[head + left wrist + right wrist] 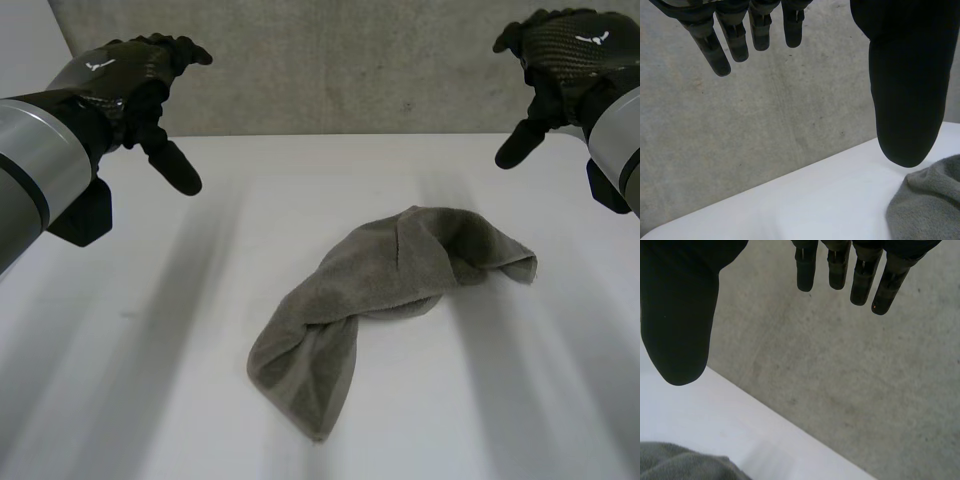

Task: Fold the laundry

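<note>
A grey-green towel [385,290] lies crumpled and twisted in the middle of the white table [150,380], one end near the front, the other bunched toward the right. My left hand [140,80] hovers high above the table's far left, open, holding nothing. My right hand [560,55] hovers at the far right in the same way. In the left wrist view the left hand [907,75] is open, and an edge of the towel [930,205] lies below the thumb. In the right wrist view the right hand [680,305] is open above a corner of the towel [685,462].
A grey concrete wall [350,60] stands just behind the table's far edge. Bare white tabletop surrounds the towel on all sides.
</note>
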